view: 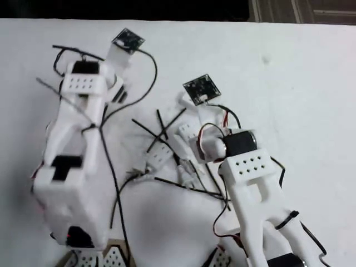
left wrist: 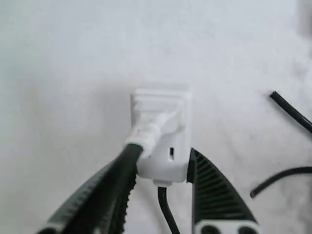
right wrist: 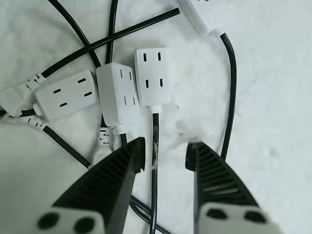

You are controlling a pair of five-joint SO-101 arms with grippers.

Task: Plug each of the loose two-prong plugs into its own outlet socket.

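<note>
My tally, by kind.
I count two arms: a left arm [view: 72,144] and a right arm [view: 250,183]. Under the right one lie three sockets [right wrist: 118,92] in a row, four slots each, and part of a fourth white block [right wrist: 202,9] shows beyond them. At far left I count one more socket [left wrist: 163,146]. I can pick out several plugs [right wrist: 101,148] for certain. The black cords [right wrist: 231,87] cross too much for me to count.

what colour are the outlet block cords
Black thin cords on white rectangular plastic outlet blocks; clearest in the right wrist view.
</note>
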